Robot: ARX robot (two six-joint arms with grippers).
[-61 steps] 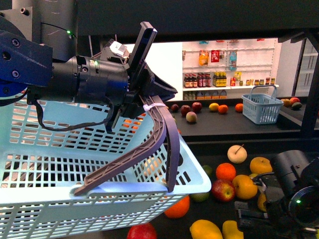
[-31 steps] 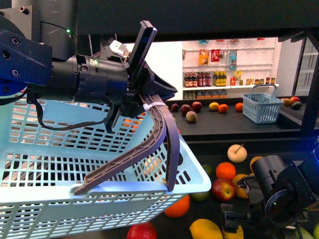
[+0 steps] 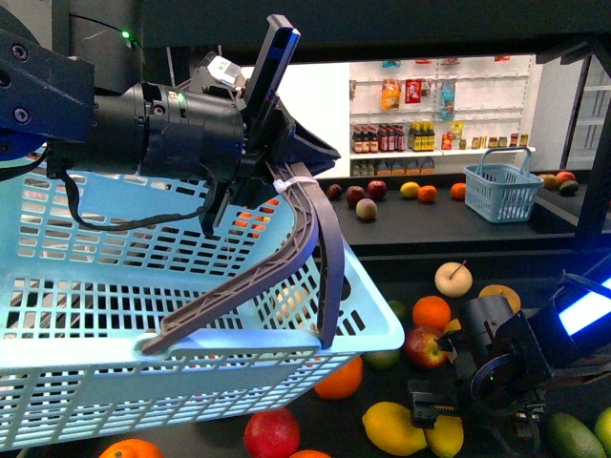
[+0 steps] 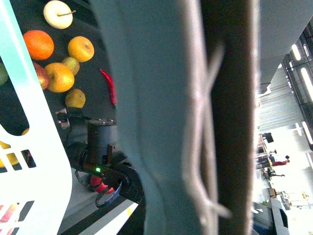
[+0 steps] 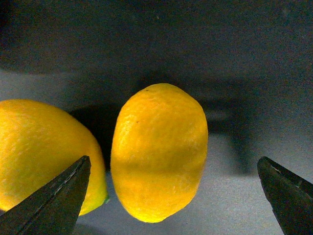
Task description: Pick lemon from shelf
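Note:
Two lemons lie side by side on the black shelf deck (image 3: 382,286), low in the front view: one (image 3: 393,426) and one (image 3: 445,436) by my right gripper (image 3: 427,405). In the right wrist view a lemon (image 5: 159,152) lies between the open fingertips of my right gripper (image 5: 173,158), nearer one fingertip, untouched. The second lemon (image 5: 44,152) lies beside it, partly behind one fingertip (image 5: 58,196). My left gripper (image 3: 272,176) is shut on the grey-brown handle (image 3: 320,248) of a light blue basket (image 3: 115,315), held up. The handle (image 4: 230,117) fills the left wrist view.
Oranges (image 3: 431,312), red apples (image 3: 425,345), a pale stemmed fruit (image 3: 453,279) and a green fruit (image 3: 573,434) lie around the lemons. A red chili (image 4: 110,85) lies on the deck. A small blue basket (image 3: 503,196) stands on the far deck. White bottle shelves (image 3: 382,148) stand behind.
My right arm has moved left and down to the two lemons. The left gripper still holds the basket handle, with the basket shifted slightly in view.

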